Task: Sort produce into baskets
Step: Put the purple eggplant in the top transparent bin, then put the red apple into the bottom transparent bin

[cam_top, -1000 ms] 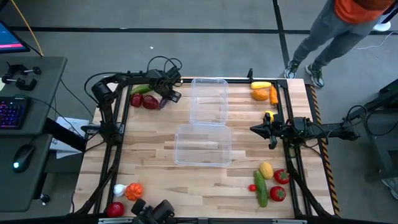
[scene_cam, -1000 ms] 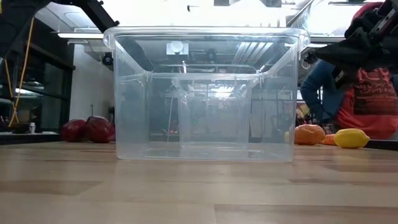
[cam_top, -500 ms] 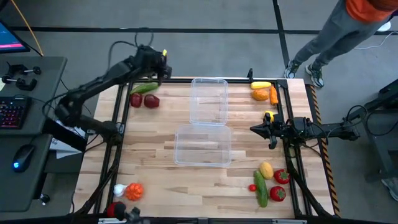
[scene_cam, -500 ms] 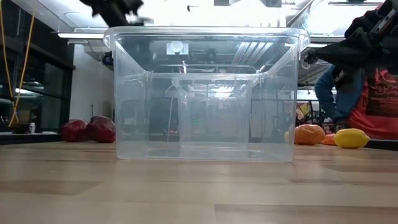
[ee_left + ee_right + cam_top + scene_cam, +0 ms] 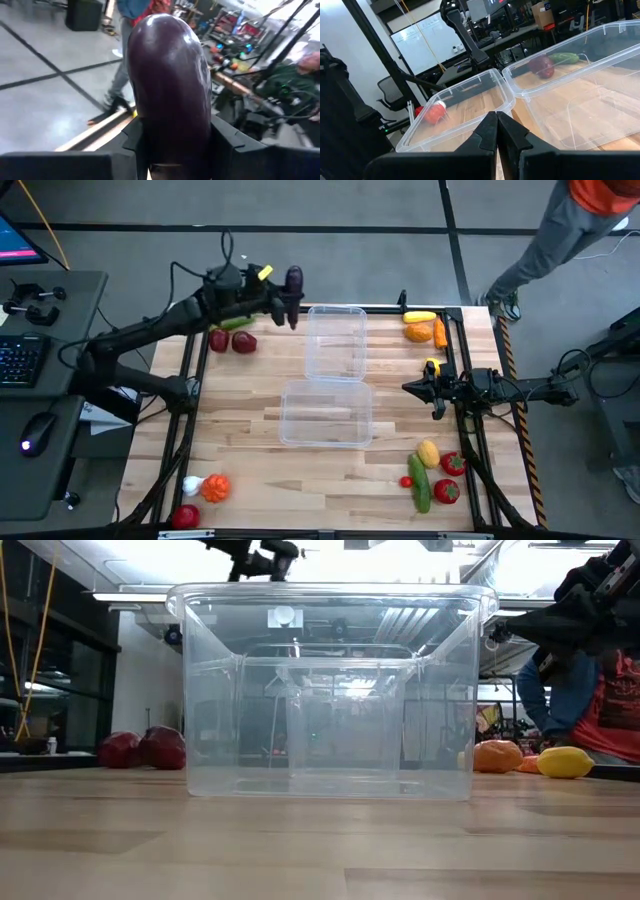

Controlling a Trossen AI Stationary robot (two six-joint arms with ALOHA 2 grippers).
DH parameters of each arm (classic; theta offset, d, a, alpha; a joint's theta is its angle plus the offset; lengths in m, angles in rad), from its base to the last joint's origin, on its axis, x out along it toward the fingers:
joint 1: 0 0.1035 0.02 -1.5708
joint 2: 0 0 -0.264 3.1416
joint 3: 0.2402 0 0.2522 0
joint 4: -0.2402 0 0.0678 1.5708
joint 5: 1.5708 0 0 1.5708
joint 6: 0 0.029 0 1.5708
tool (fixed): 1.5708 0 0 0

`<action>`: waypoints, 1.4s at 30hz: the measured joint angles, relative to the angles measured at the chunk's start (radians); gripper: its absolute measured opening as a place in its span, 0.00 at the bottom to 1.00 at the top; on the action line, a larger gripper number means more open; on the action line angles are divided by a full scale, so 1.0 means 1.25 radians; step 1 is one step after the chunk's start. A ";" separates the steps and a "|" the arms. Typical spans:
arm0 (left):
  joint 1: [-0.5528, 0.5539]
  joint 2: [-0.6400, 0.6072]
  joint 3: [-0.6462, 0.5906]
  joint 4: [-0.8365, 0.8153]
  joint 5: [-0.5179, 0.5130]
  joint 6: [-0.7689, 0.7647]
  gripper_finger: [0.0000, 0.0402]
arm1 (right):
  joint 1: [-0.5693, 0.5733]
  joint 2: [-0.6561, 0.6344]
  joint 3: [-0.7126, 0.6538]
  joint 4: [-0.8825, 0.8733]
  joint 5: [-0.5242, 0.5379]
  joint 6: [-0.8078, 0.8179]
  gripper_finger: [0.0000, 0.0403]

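A dark purple eggplant [image 5: 294, 279] hangs high over the table's far left, beside the far basket [image 5: 335, 340]. My left gripper [image 5: 289, 300] is shut on it, and it fills the left wrist view [image 5: 170, 75]. The near basket [image 5: 325, 412] is a clear tub standing on the boards at mid-table; it is large in the low view [image 5: 325, 690]. Two red fruits [image 5: 231, 342] and a green cucumber [image 5: 232, 323] lie on the table under my left arm. My right gripper [image 5: 408, 387] waits shut at the table's right side, touching nothing. My left gripper pinches the eggplant between its two fingers [image 5: 227, 142], on opposite sides of its lower part [image 5: 172, 145]. The fingers reach out nearly level toward the table's right. The eggplant's rounded end [image 5: 165, 30] sticks out past the fingertips. It is lifted clear of the table.
A yellow piece, an orange fruit and a carrot [image 5: 425, 328] lie at the far right. A lemon, tomatoes and a cucumber [image 5: 417, 471] lie at the near right, garlic, an orange pepper and a red fruit [image 5: 203, 495] at the near left. A person [image 5: 560, 225] walks beyond the far right corner.
My left gripper has risen from the produce at the far left with the eggplant in its fingers. It has tipped from pointing down to nearly level and swung toward the far basket. The eggplant is lifted clear of the table.
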 joint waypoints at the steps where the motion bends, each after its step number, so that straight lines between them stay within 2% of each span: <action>1: -0.013 0.015 0.000 0.010 0.000 -0.011 0.29 | 0.000 0.000 0.000 0.000 0.000 0.000 0.00; 5: -0.064 0.095 0.000 0.021 0.001 -0.021 0.29 | 0.000 0.000 0.000 0.000 0.000 0.000 0.00; 10: -0.103 0.199 0.000 0.128 0.003 -0.053 0.31 | 0.000 0.000 0.000 0.000 0.000 0.000 0.00; 15: -0.108 0.282 0.000 0.216 0.003 -0.077 0.37 | 0.000 0.000 0.000 0.000 0.000 0.000 0.00; 22: -0.107 0.349 -0.001 0.206 0.060 -0.106 0.48 | 0.000 0.000 0.000 0.000 0.000 0.000 0.00; 27: -0.102 0.353 0.000 0.210 0.095 -0.064 0.59 | 0.000 0.000 0.000 0.000 0.000 0.000 0.00; 32: -0.080 0.350 0.000 0.204 0.205 -0.052 0.70 | 0.000 0.000 0.000 0.000 0.000 0.000 0.00; 36: -0.062 0.345 0.000 0.206 0.289 -0.057 0.74 | 0.000 0.000 0.000 0.000 0.000 0.000 0.00; 42: 0.003 0.246 -0.001 0.194 0.283 -0.008 0.75 | 0.000 0.000 0.000 0.000 0.000 0.000 0.00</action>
